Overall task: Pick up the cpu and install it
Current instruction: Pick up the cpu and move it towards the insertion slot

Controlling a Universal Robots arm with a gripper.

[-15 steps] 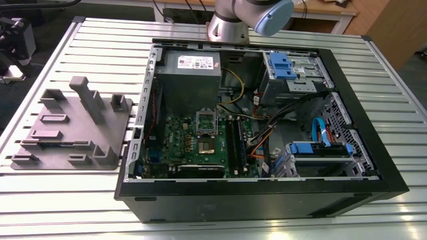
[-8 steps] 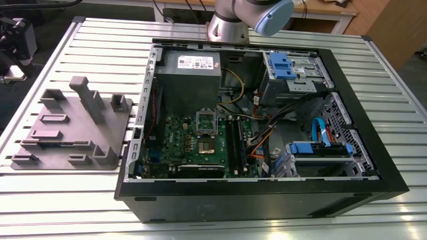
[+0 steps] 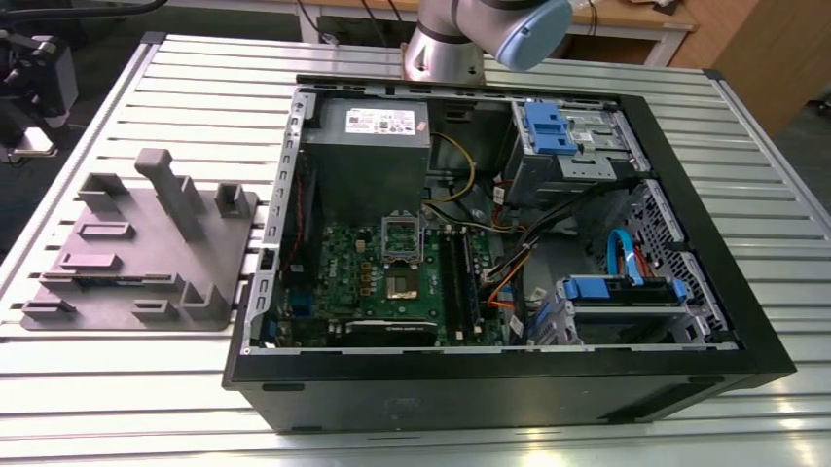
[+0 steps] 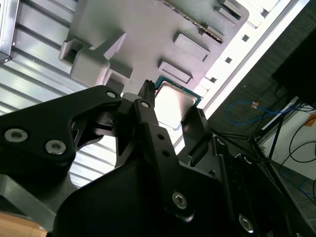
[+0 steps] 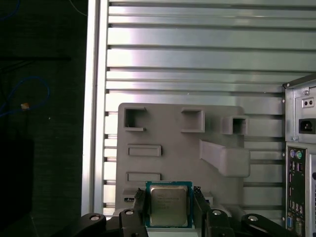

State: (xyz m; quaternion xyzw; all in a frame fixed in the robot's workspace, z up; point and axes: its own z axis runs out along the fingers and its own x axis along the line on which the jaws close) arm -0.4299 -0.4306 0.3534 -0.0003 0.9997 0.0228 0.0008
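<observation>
High over the slatted aluminium table (image 3: 130,389), the black two-fingered gripper (image 5: 170,195) holds the cpu (image 5: 169,207), a small thin square chip with a silver-grey metal lid and a green border. The jaws are drawn in to the chip's width, with one finger (image 5: 139,203) pressing each of two opposite edges, and the lid faces the lens in both wrist views. Behind the chip lies the pale grey moulded plastic parts holder (image 5: 177,143), flat on the table beside the open black computer case (image 3: 520,394). The holder looks small behind the chip, so the chip is judged to be well apart from it. The step in hand appears to be the carry, and its quality rests on the grip. Contact should be kept to the green edges, firm enough that the chip cannot slip or twist but not so hard that the thin board bows. The chip is best held flat and square to the fingers, since any tilt would be carried along with it. Inside the case the dark metal-framed socket (image 3: 400,277) sits on the green board (image 3: 350,282), its frame apparently swung open. Orange and yellow cables (image 3: 507,268) run near it, so a slow path clear of the case wall and those leads seems wise. Which corner of the chip bears the alignment mark cannot be told.
</observation>
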